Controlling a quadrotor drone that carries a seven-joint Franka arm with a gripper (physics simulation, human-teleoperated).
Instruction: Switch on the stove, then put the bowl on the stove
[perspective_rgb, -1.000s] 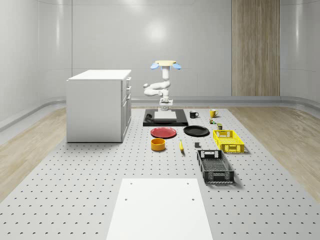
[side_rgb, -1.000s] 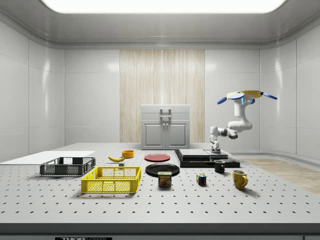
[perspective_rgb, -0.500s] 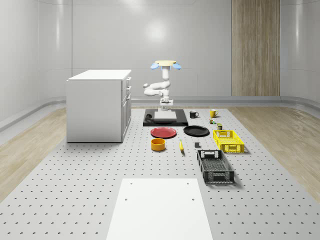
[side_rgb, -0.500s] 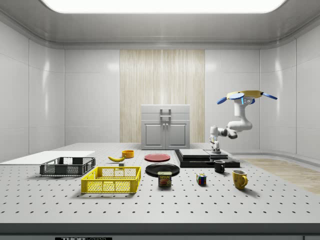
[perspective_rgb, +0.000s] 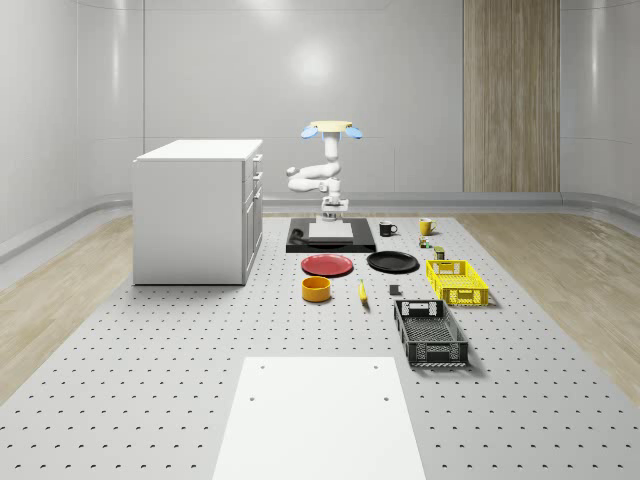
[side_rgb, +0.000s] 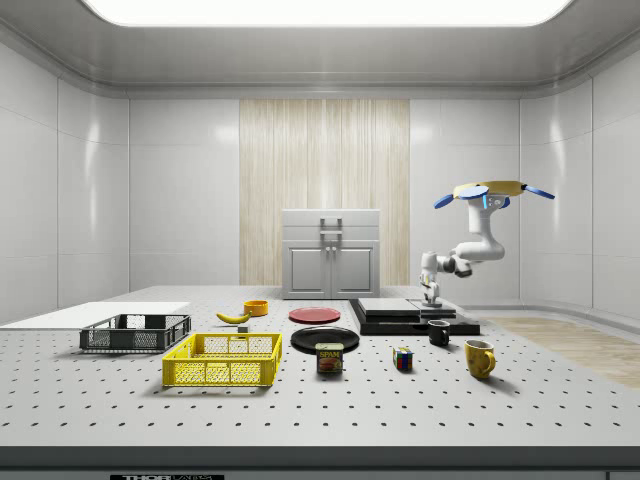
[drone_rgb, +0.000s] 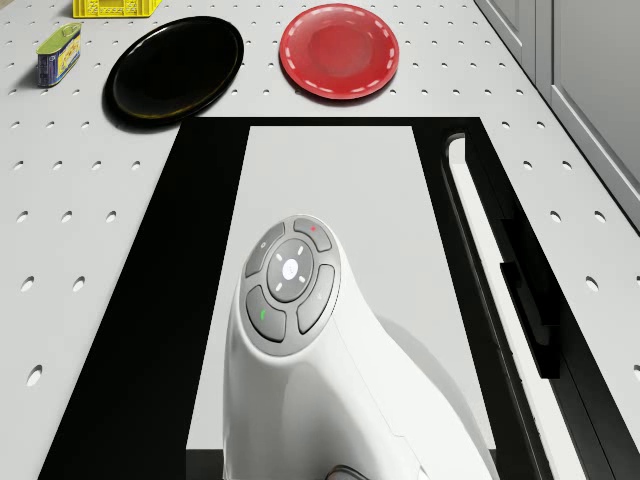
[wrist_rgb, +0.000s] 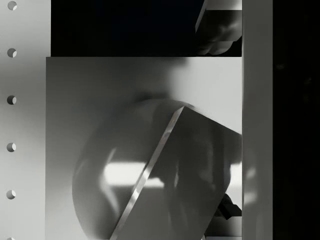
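The stove (perspective_rgb: 330, 236) is a black slab with a pale grey top plate (drone_rgb: 330, 190), standing at the far end of the table (perspective_rgb: 200, 330). The orange bowl (perspective_rgb: 316, 289) sits on the table nearer the camera, in front of the red plate (perspective_rgb: 327, 265); from the side the bowl (side_rgb: 256, 307) is well left of the stove (side_rgb: 412, 316). The drone (perspective_rgb: 331, 128) hovers above the stove's far edge (side_rgb: 492, 190). Its arm bends down, and the gripper (perspective_rgb: 332, 214) points straight down, just above the grey plate (side_rgb: 431, 298). The arm's wrist (drone_rgb: 290, 285) hides the gripper from the drone camera.
A white cabinet (perspective_rgb: 197, 210) stands on the whole-scene view's left of the stove. Beside the stove are a black plate (perspective_rgb: 392, 262), a black mug (perspective_rgb: 386, 229) and a yellow mug (perspective_rgb: 425, 226). Nearer lie a banana (perspective_rgb: 362, 291), a yellow crate (perspective_rgb: 457, 281), a black crate (perspective_rgb: 430, 333) and a white board (perspective_rgb: 318, 420).
The arm's hand is still just above the stove plate. The drone, bowl and everything else on the table stay where they were.
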